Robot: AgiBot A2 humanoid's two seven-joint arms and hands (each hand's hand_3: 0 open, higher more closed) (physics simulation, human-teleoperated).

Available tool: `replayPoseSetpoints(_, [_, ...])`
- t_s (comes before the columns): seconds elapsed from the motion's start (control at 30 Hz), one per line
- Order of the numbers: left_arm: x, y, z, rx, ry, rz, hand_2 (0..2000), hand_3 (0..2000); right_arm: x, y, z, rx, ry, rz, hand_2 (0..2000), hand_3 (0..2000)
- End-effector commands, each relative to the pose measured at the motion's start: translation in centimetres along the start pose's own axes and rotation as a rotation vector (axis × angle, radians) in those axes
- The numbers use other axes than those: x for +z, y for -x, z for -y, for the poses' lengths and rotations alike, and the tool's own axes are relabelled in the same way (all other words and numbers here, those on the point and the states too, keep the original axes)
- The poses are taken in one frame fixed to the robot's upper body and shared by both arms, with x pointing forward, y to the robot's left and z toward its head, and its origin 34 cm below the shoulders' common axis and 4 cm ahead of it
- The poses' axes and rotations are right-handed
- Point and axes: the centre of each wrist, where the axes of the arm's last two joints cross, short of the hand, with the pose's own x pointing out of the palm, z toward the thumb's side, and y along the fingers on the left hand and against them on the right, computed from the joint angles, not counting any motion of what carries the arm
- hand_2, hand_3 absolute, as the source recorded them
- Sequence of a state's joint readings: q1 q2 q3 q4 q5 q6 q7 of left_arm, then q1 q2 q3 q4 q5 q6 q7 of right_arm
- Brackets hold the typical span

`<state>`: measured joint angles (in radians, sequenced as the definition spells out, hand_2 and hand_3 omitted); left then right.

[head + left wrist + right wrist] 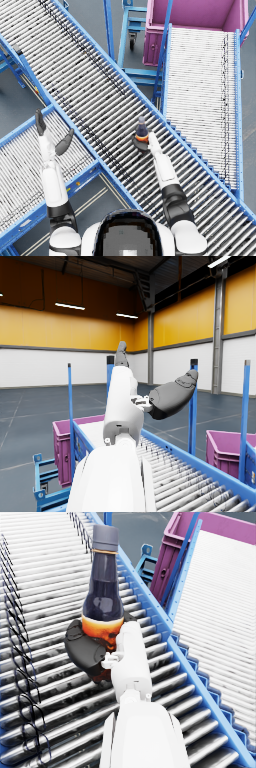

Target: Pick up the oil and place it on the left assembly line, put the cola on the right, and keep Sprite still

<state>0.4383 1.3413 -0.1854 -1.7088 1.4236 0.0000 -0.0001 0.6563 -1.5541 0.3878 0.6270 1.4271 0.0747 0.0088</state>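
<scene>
A dark bottle [142, 130] with a grey cap and an orange label stands upright over the long diagonal roller conveyor [95, 85]; it looks like the cola. My right hand [142, 143] grips it low on the body. In the right wrist view the dark fingers [82, 647] wrap around the base of the bottle [102, 594]. My left hand [50, 132] hangs raised above the left roller line [20, 160], fingers spread and holding nothing; the left wrist view shows that hand [167, 396] in the air. No oil or Sprite bottle is in view.
The right roller line [200, 90] runs up to a pink bin [200, 12]. Blue rails edge every conveyor, and blue posts [108, 25] stand behind the diagonal one. More pink bins [62, 441] sit on the warehouse floor.
</scene>
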Motion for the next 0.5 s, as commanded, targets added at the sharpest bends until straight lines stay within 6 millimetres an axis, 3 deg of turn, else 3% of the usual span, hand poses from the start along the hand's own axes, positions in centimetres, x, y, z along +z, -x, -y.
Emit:
replayPoseSetpoints(0.03, [0.6, 0.1, -0.2, 0.005, -0.025, -0.001, 0, 0, -2.6, -0.2, -1.1, 0.037, -0.057, -0.036, 2000, 2000])
replayPoseSetpoints(0.1, [0.6, 0.2, -0.4, 0.009, -0.026, 0.000, 0, 0, 2.5, 1.4, -3.0, -0.058, 0.205, 0.066, 2000, 2000])
replayPoseSetpoints(0.17, [0.6, -0.2, -0.3, -0.004, -0.024, 0.003, 0, 0, 8.7, 4.7, -4.5, -0.181, 0.432, 0.154, 2000, 2000])
replayPoseSetpoints(0.23, [0.7, -0.2, -0.3, -0.003, -0.028, 0.004, 0, 0, 12.4, 6.3, -5.6, -0.189, 0.563, 0.158, 2000, 2000])
replayPoseSetpoints(0.37, [0.9, -0.3, -0.4, -0.005, -0.035, 0.007, 0, 0, 15.6, 9.3, -7.0, -0.226, 0.676, 0.169, 2000, 2000])
replayPoseSetpoints(0.5, [1.1, -0.6, -0.5, -0.015, -0.043, 0.010, 0, 0, 15.8, 13.5, -7.6, -0.331, 0.690, 0.239, 2000, 2000])
